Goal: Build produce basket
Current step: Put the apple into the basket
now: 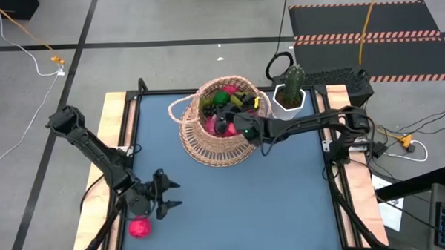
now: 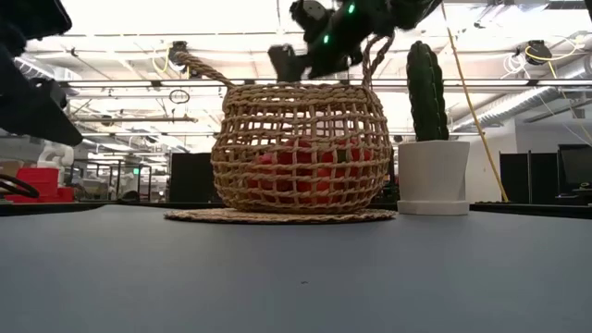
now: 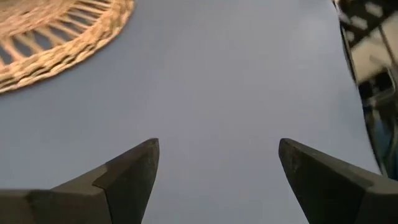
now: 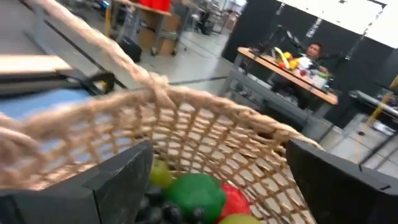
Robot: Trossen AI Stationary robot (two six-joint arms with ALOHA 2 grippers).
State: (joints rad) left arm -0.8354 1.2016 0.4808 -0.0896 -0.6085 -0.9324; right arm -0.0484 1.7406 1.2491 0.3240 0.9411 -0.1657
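The tan wicker basket [image 1: 221, 129] stands on its woven base at the table's far middle, with several toy fruits [image 1: 229, 102] inside; it also shows in the low view [image 2: 301, 148] and the right wrist view [image 4: 186, 118]. My right gripper [image 1: 224, 127] is open and empty above the basket's mouth, over green and red fruit [image 4: 199, 194]. My left gripper [image 1: 171, 194] is open and empty over bare table near the front left. A pink fruit [image 1: 140, 228] lies on the table's near left edge, behind the left gripper.
A green cactus in a white pot [image 1: 291, 91] stands just right of the basket, close to my right arm. The basket's looped handle [image 1: 179, 106] sticks out to its left. Blue table [image 1: 247, 206] lies between the basket and the near edge.
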